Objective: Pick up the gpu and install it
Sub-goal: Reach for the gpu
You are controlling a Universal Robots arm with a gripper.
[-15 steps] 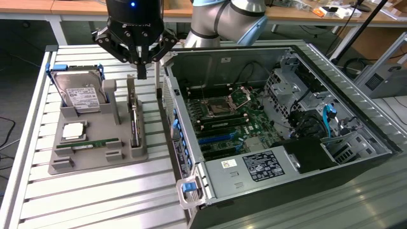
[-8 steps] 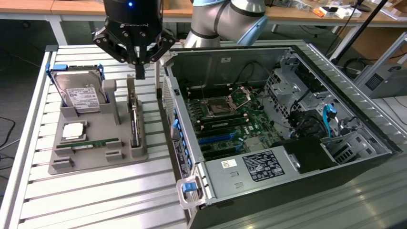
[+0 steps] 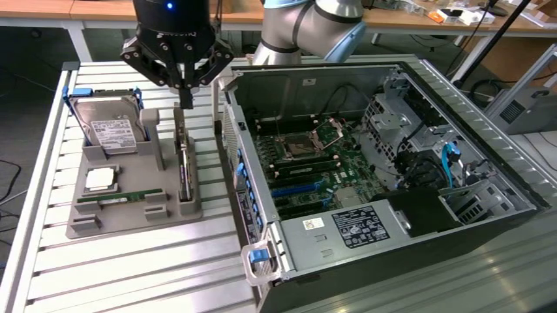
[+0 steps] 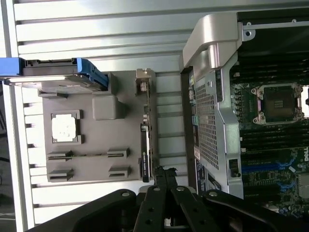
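Here's the gripper (image 3: 185, 103), hanging in the upper left of the exterior view, and its fingers (image 3: 184, 88) are pinched together into a single narrow point with nothing between them. Right under that point is the gpu (image 3: 184, 160). It stands on its long edge in a slot of the grey holder tray (image 3: 130, 225), left of centre in the frame and running from the tips almost straight down. The tips sit just above the card's far end; whether they touch it, I can't tell.

Through the wrist view, the same closed fingers (image 4: 159, 182) poke out over one end of the card, and its silver bracket (image 4: 144, 84) is at the other end.

Elsewhere on the tray, over toward the exterior view's left, the hard drive (image 3: 111, 130) leans upright in its blue-handled caddy. The processor chip (image 3: 101, 177) lies flat below it, and the RAM stick (image 3: 122, 196) sits in its groove below that.

The right half of the frame belongs to the open computer case (image 3: 392, 274), lying on its side just beside the tray with the motherboard (image 3: 314, 163) exposed. Everything rests on the slatted metal worktop (image 3: 130, 274).
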